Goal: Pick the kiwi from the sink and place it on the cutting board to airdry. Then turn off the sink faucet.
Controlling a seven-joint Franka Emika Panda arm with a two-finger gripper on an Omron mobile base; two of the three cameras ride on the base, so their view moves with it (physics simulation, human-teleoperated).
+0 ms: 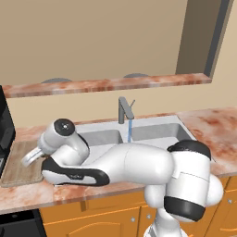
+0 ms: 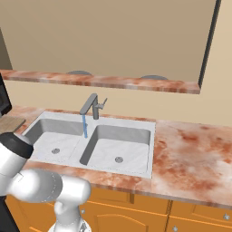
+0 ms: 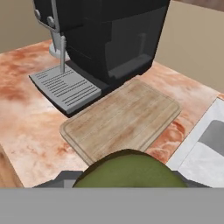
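Counter (image 2: pixel 195 149) runs wide, pink-marbled, and the sink (image 2: pixel 149 149) sits in it, both basins bare but for their drains. Faucet (image 2: pixel 93 106) stands at the sink's back rim, a blue stream dropping from its spout onto the divider between the basins. Off the sink's left end, a black coffee machine (image 3: pixel 109 35) sits toward the back of the counter, its grey drip tray just beside the board (image 3: pixel 122 120). The board lies flat, long sides running from the counter's front toward its back, bare on top. And there's the gripper (image 3: pixel 127 181), jaws clamped on the kiwi (image 3: pixel 129 170), held above the board's near end. The fruit bulges olive-green between the fingertips, its long axis seemingly across the jaws, though most is hidden.
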